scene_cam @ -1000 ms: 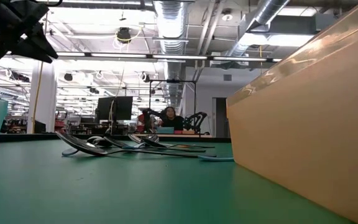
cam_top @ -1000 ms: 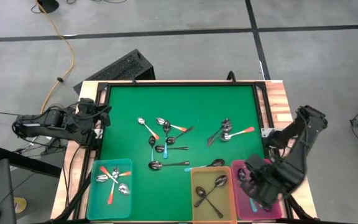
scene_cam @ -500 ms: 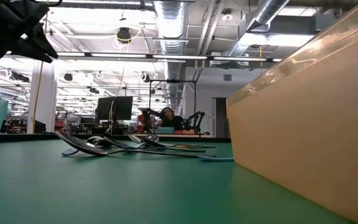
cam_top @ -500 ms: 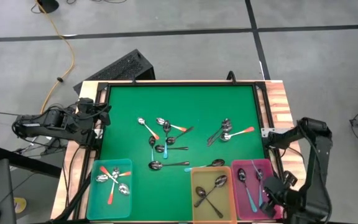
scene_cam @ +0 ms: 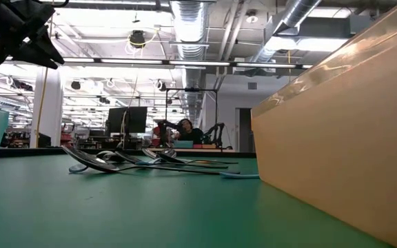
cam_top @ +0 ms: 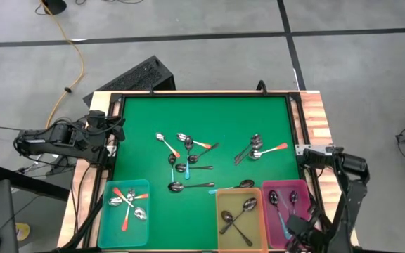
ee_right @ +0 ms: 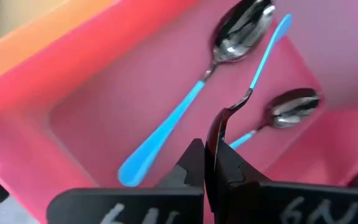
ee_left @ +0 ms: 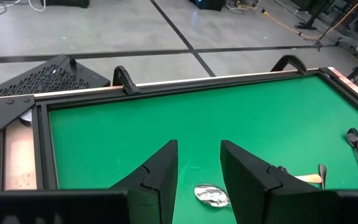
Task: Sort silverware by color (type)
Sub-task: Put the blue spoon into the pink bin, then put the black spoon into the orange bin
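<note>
Loose spoons [cam_top: 188, 158] with orange, blue and dark handles lie on the green mat, and more [cam_top: 257, 147] lie toward its right. The teal bin [cam_top: 105, 223] holds orange-handled spoons, the yellow bin [cam_top: 221, 223] dark ones, and the pink bin [cam_top: 304, 191] blue ones. My right gripper [ee_right: 213, 152] hangs over the pink bin's near right corner [cam_top: 299, 226], shut on a blue-handled spoon. Two more blue-handled spoons [ee_right: 185, 109] [ee_right: 291, 107] lie on the bin floor. My left gripper [ee_left: 199, 165] waits open above the mat's left edge [cam_top: 116, 131]. My right gripper pinches the blue-handled spoon by its metal bowl [ee_right: 215, 134], seen edge-on between the two fingers. The fingers come from above, slanting down into the pink bin. The spoon's neck [ee_right: 244, 99] and blue handle [ee_right: 271, 46] reach forward past the fingertips, over the bin floor.
The three bins stand in a row along the mat's near edge. A raised black frame [cam_top: 202, 93] rims the mat. In the low view the yellow bin's wall [scene_cam: 350, 138] fills the right side. A person sits far behind the table [scene_cam: 185, 127].
My right arm has drawn back from over the middle of the pink bin toward the table's near right corner, uncovering the spoons lying in the bin. The left arm has kept still.
</note>
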### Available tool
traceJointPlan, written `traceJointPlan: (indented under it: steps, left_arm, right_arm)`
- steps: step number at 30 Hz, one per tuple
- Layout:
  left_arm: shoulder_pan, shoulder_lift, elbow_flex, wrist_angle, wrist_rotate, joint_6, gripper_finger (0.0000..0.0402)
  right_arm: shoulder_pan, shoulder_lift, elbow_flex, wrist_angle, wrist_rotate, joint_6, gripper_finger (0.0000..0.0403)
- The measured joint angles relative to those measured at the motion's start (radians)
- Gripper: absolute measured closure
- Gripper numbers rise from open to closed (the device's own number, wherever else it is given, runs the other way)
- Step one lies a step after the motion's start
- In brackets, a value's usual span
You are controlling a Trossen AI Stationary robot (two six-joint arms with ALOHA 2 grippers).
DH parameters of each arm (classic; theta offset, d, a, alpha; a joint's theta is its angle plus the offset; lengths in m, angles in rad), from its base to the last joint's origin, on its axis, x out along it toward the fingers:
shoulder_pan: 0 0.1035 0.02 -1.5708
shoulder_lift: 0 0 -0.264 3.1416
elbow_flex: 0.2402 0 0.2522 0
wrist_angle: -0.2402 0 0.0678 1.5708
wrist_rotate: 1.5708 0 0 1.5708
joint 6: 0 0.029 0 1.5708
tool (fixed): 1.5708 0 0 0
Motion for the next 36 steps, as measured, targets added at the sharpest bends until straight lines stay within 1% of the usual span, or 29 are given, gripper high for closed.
traceJointPlan:
  steps: [4,14,25,36]
  left_arm:
    - [0.0,0.0,0.0,-0.001,-0.006,0.001,0.0296]
    - [0.0,0.0,0.0,-0.001,-0.021,0.001,0.0296]
    - [0.0,0.0,0.0,-0.001,-0.024,-0.004,0.0296]
    - [0.0,0.0,0.0,0.011,-0.002,-0.025,0.0296]
  right_arm:
    - [0.001,0.022,0.0,0.045,0.0,0.0,0.0392]
    - [-0.007,0.024,0.0,0.11,0.003,-0.025,0.0389]
    - [-0.007,0.024,0.0,0.111,-0.016,-0.026,0.0344]
    - [-0.026,0.024,0.0,0.061,-0.023,-0.028,0.0337]
